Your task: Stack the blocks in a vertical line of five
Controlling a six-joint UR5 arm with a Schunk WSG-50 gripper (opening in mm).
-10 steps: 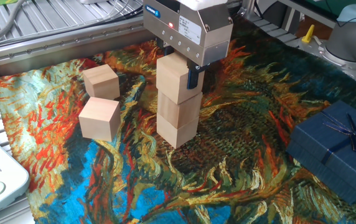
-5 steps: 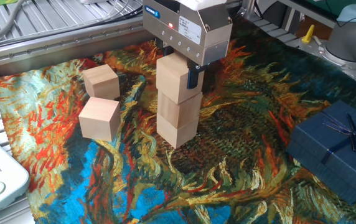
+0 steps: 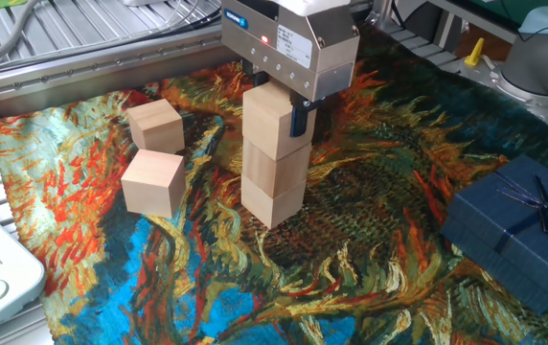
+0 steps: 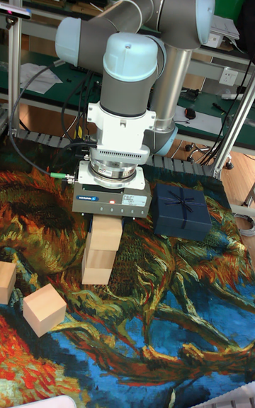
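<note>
The pincer (image 3: 276,105) is clamped on the top block (image 3: 276,122) of a three-high stack, that block sitting slightly turned on the middle block (image 3: 276,168), which rests on the bottom block (image 3: 272,201) on the painted cloth (image 3: 370,249) covering the table. Two loose blocks lie at about nine o'clock from the stack, well apart from it: the far loose block (image 3: 156,126) and the near loose block (image 3: 152,182), just beside each other. A dark blue gift box (image 3: 515,230) sits well apart at about four o'clock.
</note>
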